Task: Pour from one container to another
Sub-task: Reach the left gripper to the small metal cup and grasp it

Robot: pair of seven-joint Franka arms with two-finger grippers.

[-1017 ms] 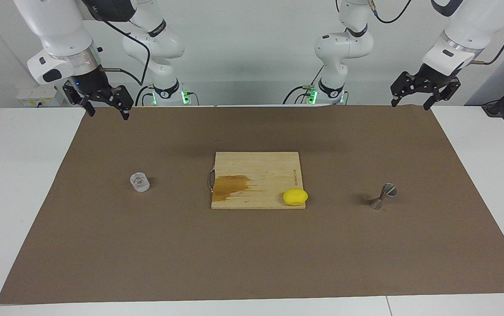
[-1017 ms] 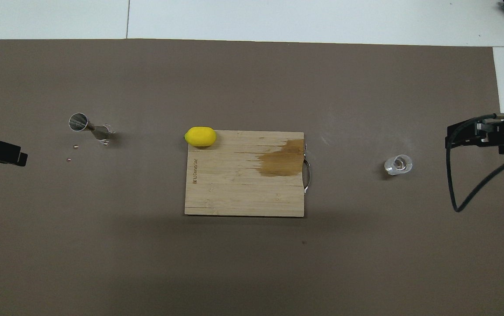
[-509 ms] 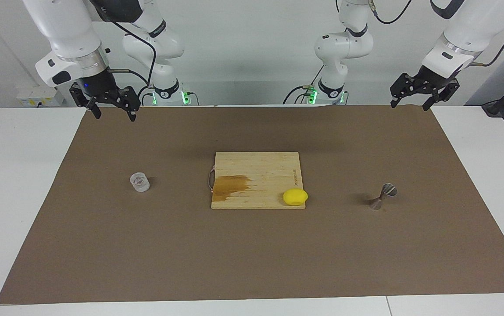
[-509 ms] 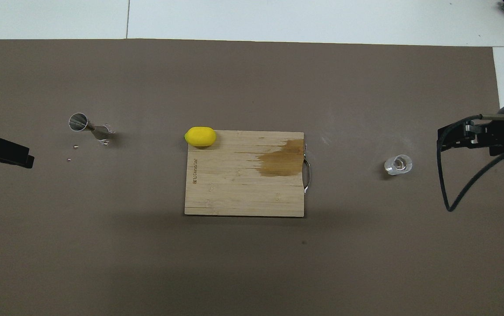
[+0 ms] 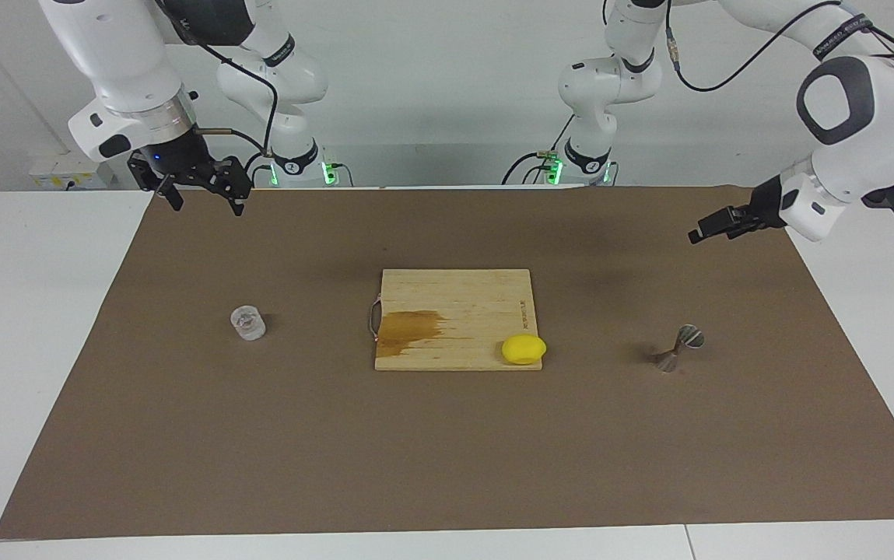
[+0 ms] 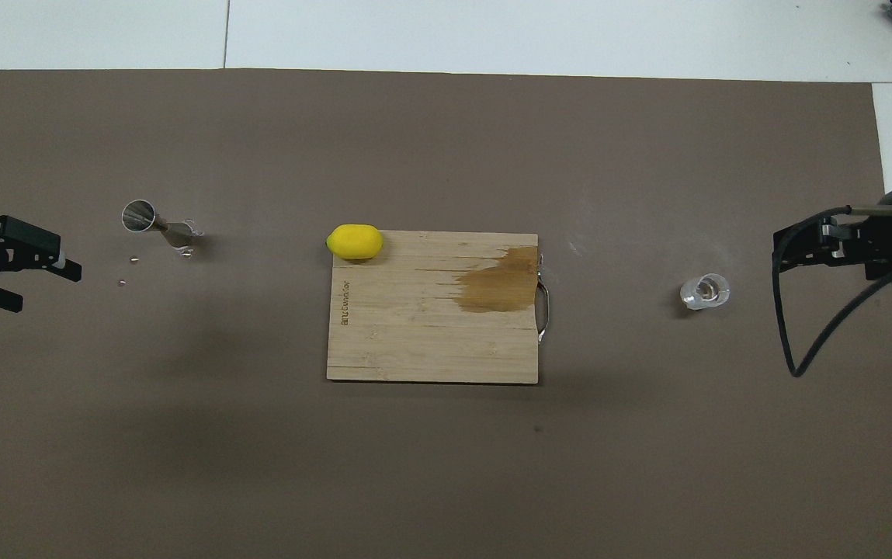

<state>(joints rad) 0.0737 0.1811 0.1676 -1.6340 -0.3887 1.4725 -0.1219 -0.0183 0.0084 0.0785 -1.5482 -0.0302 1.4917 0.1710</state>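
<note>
A wooden cutting board (image 5: 456, 319) lies in the middle of the brown mat (image 5: 447, 451) and serves as the landmark here. A yellow lemon (image 5: 524, 349) sits on the board's corner farthest from the robots, toward the left arm's end, partly over the edge. A dark wet stain (image 5: 409, 330) marks the board near its metal handle (image 5: 373, 317), which faces the right arm's end. The glass cup (image 5: 247, 323) stands upright on the mat, well apart from the board toward the right arm's end of the table, level with the board's middle. The metal jigger (image 5: 678, 348) is on the mat well apart from the board toward the left arm's end, about level with the lemon, and stands upright with one open mouth showing from above. A few tiny beads (image 6: 128, 270) lie on the mat just beside the jigger. The right gripper (image 5: 199, 190) hangs in the air over the mat toward its own end of the table, with its fingers spread wide and nothing between them. The left gripper (image 5: 713, 227) is in the air over the mat toward its own end of the table, turned sideways, jaws wide and empty.
</note>
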